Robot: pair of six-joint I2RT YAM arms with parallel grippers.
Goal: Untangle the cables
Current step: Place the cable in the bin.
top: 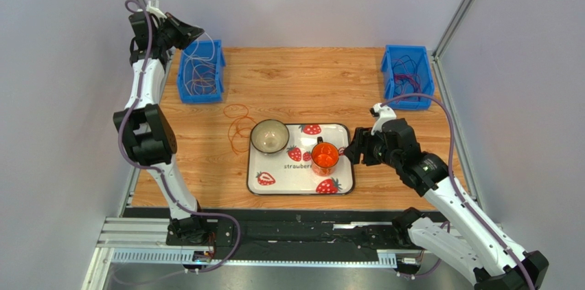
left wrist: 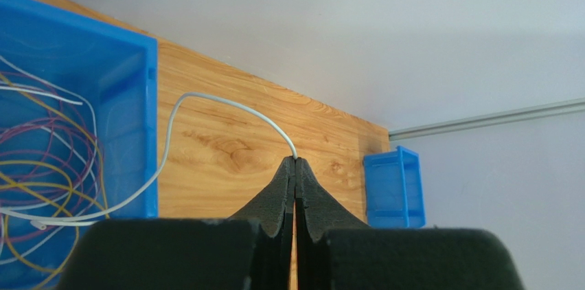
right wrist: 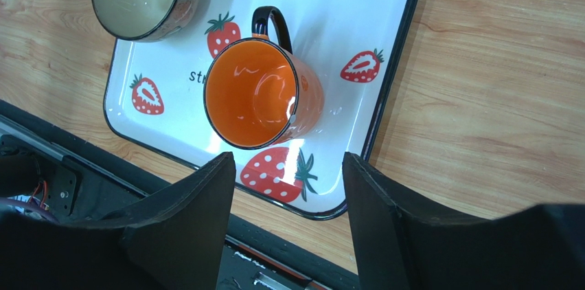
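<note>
Top external view: the left end effector [top: 187, 33] hangs over the blue bin [top: 182, 87] at the ten o'clock corner of the worktop [top: 309, 84]. Its jaws are pressed together on a white cable [left wrist: 206, 99], which arcs down into that bin, where yellow, purple and white cables [left wrist: 48, 166] lie tangled. Orange cable loops [top: 238, 128] lie on the wood at nine o'clock of the bowl [top: 269, 136]. Dark and purple cables [top: 406, 80] sit in a second bin [top: 395, 53] at two o'clock. The right end effector [right wrist: 288, 163] hovers at three o'clock of the orange mug [right wrist: 254, 94] on the strawberry tray [right wrist: 343, 15], jaws wide, holding nothing.
</note>
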